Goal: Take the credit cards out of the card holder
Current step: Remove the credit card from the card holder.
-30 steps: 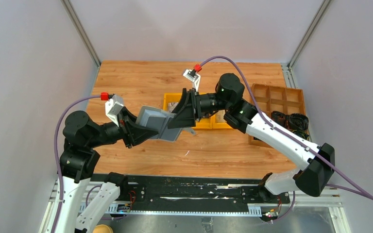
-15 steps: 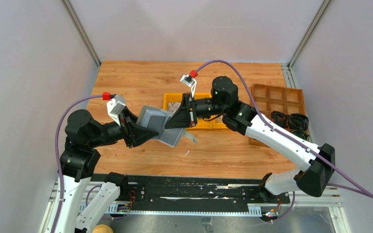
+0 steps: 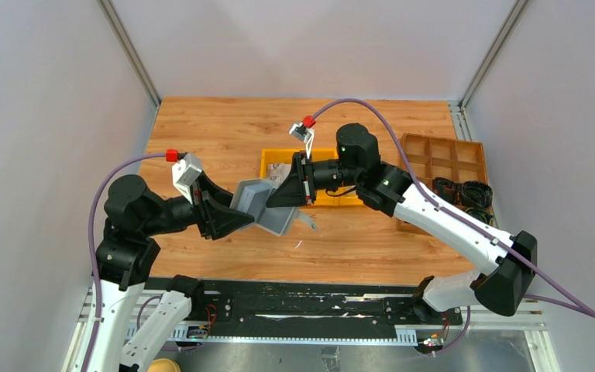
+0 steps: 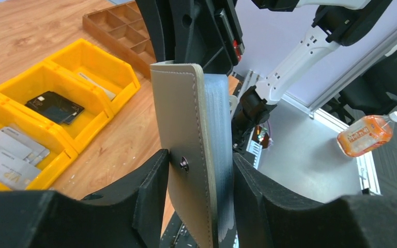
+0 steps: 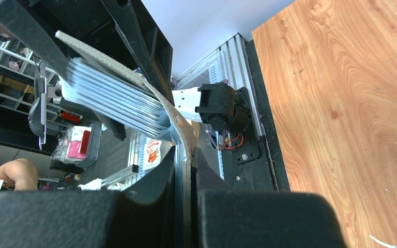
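The grey card holder (image 3: 257,200) hangs in the air between both arms, above the table's middle. My left gripper (image 3: 236,209) brackets its body: in the left wrist view the holder (image 4: 183,113) stands upright in the left gripper (image 4: 199,155), flap against one finger, pleats against the other. My right gripper (image 3: 274,203) is shut on the holder's cover and sleeves, seen edge-on in the right gripper (image 5: 184,151). Pale pleated layers (image 5: 108,95) fan out; I cannot tell whether cards sit in them. Several pale credit cards (image 4: 5,152) lie in the yellow bin.
A yellow three-part bin (image 3: 268,159) sits behind the grippers, with a dark card (image 4: 54,107) in its middle part. A brown compartment tray (image 3: 441,159) and black cables (image 3: 465,194) lie at the right. A small white scrap (image 3: 298,244) lies on the wood.
My right gripper moved in and shut on the holder's cover and sleeves. The left gripper's jaws have widened around the holder, which has tilted and shifted slightly right.
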